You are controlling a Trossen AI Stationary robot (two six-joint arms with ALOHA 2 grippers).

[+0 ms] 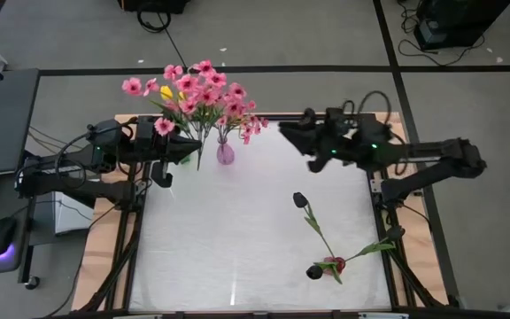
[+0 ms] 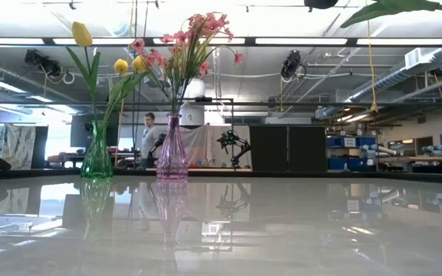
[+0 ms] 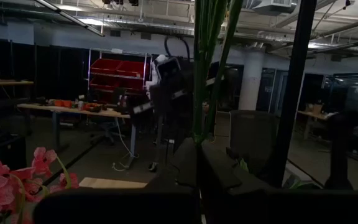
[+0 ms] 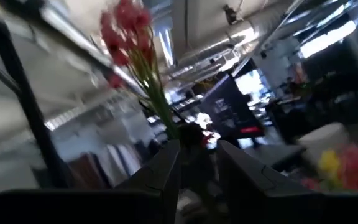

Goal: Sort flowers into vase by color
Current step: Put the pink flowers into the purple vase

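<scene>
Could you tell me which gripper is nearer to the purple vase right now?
Left. The left gripper sits just beside the purple vase; the right gripper hangs farther off on its other side.

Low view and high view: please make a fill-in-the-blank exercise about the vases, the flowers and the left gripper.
1. The green vase holds ___ tulips.
2. The pink flowers stand in the ___ vase.
3. ___ dark tulips lie on the table.
4. The left gripper is shut on green ___.

Missing words: yellow; purple; Two; stems
</scene>
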